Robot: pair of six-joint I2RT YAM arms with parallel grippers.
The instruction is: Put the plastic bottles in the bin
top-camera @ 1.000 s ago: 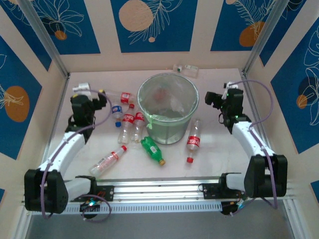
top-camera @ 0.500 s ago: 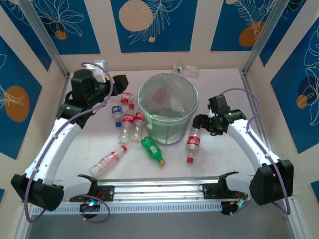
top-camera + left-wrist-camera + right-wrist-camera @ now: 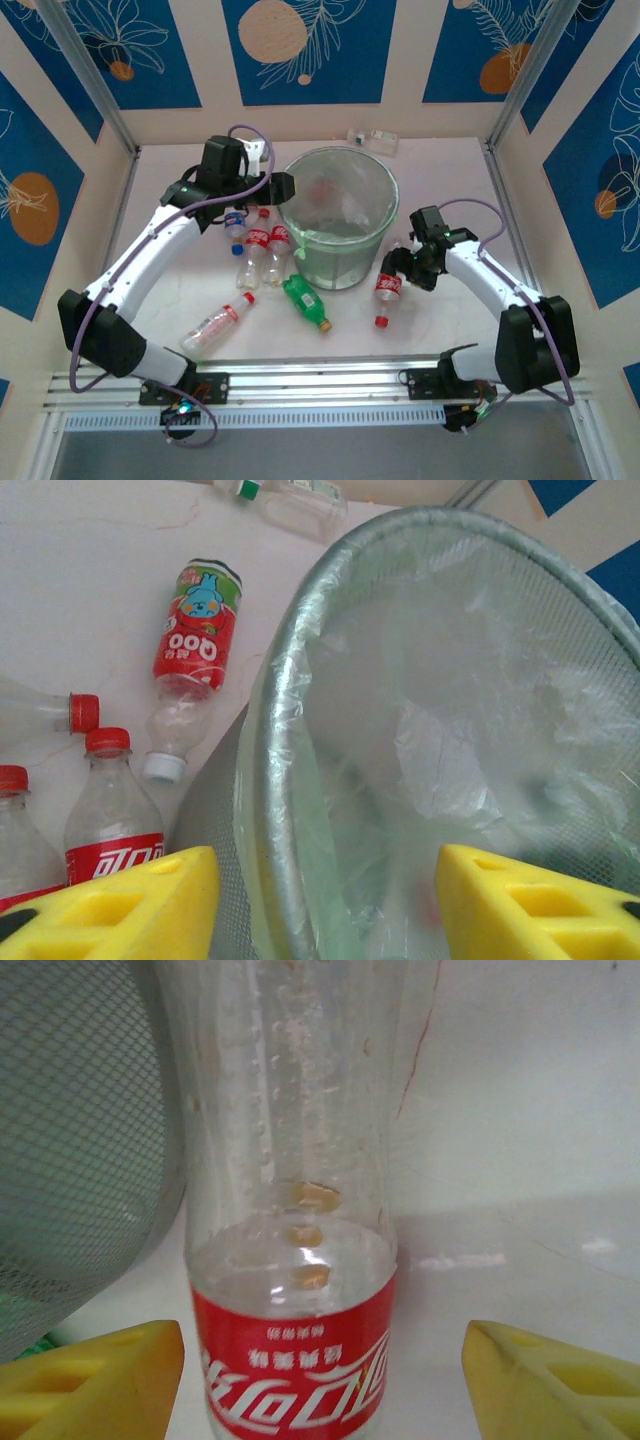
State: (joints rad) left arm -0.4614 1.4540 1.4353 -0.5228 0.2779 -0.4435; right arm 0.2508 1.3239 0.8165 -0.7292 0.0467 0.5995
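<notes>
Bin (image 3: 336, 264): round, translucent pale green, upright at mid-table, with a clear liner. 2 clear red-label bottles lie side by side at its left, the left one (image 3: 256, 250) and the right one (image 3: 279, 243). Blue-label bottle (image 3: 235, 226) lies just left of them. White-capped cartoon-label bottle (image 3: 196, 640) lies by the rim. Green bottle (image 3: 303, 299), yellow cap, lies in front. Clear bottle (image 3: 217, 323) lies diagonal at near-left. Red-capped bottle (image 3: 388, 285) lies beside the bin's right wall. Green-capped clear bottle (image 3: 372, 138) lies behind.

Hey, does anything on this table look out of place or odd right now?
One clear plastic bottle with a green cap lies alone by the back wall, apart from the other bottles lying on their sides beside the round pale-green bin. Nothing looks spilled.
</notes>
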